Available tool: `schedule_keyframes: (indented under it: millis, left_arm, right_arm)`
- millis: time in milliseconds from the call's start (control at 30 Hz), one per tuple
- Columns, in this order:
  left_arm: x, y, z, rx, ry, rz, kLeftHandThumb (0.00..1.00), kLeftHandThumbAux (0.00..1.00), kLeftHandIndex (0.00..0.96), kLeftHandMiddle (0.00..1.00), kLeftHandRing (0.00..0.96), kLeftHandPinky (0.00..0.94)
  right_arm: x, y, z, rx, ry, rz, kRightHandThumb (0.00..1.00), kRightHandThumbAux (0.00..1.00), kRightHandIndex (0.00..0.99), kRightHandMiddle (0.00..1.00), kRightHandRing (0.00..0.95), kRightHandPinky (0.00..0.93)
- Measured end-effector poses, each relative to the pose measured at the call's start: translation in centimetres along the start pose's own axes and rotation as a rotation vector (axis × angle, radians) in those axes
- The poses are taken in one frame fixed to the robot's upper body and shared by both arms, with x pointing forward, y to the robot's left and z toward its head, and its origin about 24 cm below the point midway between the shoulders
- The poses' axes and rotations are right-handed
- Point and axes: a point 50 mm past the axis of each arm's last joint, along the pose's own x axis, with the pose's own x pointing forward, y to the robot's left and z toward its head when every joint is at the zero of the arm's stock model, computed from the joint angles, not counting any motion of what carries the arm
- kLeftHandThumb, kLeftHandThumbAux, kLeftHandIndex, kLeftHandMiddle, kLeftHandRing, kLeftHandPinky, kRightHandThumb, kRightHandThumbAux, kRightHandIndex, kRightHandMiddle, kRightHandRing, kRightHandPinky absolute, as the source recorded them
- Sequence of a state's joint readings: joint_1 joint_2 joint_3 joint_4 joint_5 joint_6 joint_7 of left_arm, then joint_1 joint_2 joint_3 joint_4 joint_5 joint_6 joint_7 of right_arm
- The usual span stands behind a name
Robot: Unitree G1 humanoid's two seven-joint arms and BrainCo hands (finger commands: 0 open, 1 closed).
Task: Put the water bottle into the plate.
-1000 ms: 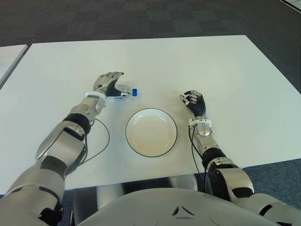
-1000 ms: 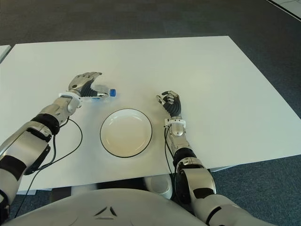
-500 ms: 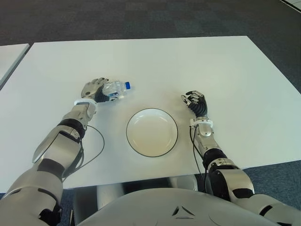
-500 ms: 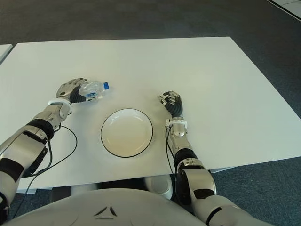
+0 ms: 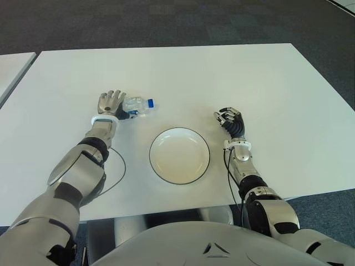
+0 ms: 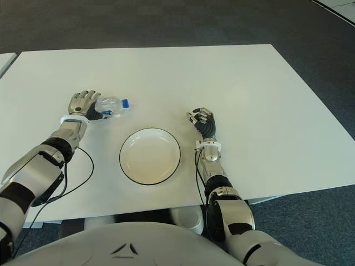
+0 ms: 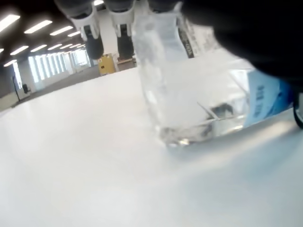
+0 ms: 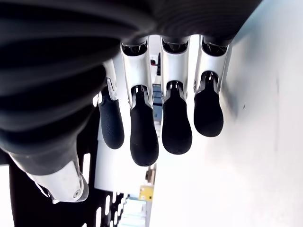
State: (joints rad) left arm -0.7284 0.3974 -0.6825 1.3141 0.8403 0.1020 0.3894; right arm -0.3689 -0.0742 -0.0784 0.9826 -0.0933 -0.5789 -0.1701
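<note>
From the left eye view you have a white bench with dark carpet beyond it, and a second white surface shows at the far left edge. A white plate with a dark rim sits near the bench's front edge, between your two arms, with nothing in it. The water bottle lies on its side on the bench, behind and to the left of the plate and apart from it, its blue cap pointing right. Your left robot hand is just beside the bottle's base, back of the hand up, fingers spread and raised, holding nothing. A thin black cable loops on the bench beside the left forearm. Your right robot hand shows to the right of the plate, fingers curled inward, empty. In the right eye view nothing stands between bottle and plate. In the left wrist view the clear bottle lies on the bench right against the palm, with fingertips extended above it. In the right wrist view four dark-padded fingers are bent together, holding nothing.
</note>
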Motion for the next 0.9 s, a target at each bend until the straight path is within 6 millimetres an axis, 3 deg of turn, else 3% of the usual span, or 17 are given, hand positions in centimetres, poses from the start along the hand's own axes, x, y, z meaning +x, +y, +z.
schedule_keyframes:
  millis: [267, 533, 900]
  left_arm:
    - [-0.03, -0.24, 0.50, 0.083, 0.012, -0.035, 0.595, 0.309, 0.000, 0.000, 0.000, 0.000]
    - [-0.12, -0.48, 0.66, 0.100, 0.011, -0.047, 0.596, 0.438, 0.000, 0.000, 0.000, 0.000]
    - [0.00, -0.26, 0.75, 0.142, 0.009, -0.053, 0.639, 0.495, 0.000, 0.000, 0.000, 0.000]
  right_arm:
    - [-0.11, -0.11, 0.02, 0.007, -0.005, 0.007, 0.707, 0.729, 0.434, 0.687, 0.690, 0.689]
    - [-0.28, -0.17, -0.04, 0.015, -0.006, 0.001, 0.707, 0.729, 0.435, 0.692, 0.694, 0.693]
    - [-0.42, -0.09, -0.02, 0.037, -0.007, 0.000, 0.707, 0.728, 0.436, 0.688, 0.688, 0.689]
